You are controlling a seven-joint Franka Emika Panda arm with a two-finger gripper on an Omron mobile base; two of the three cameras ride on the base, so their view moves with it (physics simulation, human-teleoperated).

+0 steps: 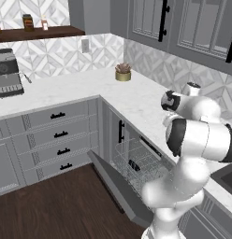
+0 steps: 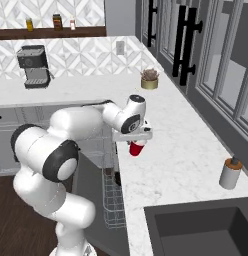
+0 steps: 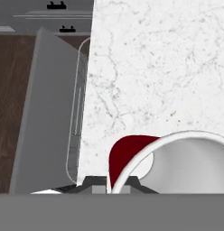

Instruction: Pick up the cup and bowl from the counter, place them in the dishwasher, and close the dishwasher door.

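My gripper (image 2: 138, 141) is shut on the red cup (image 2: 137, 148), holding it just above the counter (image 2: 182, 150) near its front edge. In the hand view the cup (image 3: 128, 153) sits close up, its white inside facing the camera, with a dark fingertip (image 3: 93, 182) at its left. The dishwasher door (image 1: 119, 186) hangs down open, and the grey wire rack (image 1: 139, 161) shows inside. A small dark object (image 1: 133, 165), which looks like the black bowl, lies in the rack. The door (image 3: 46, 113) and rack edge (image 3: 75, 113) lie left of the counter edge.
A coffee machine (image 1: 8, 72) stands on the far left counter, with a potted plant (image 2: 149, 78) in the corner. A soap dispenser (image 2: 229, 172) stands by the dark sink (image 2: 196, 230). Grey drawers (image 1: 59, 135) with black handles are left of the dishwasher.
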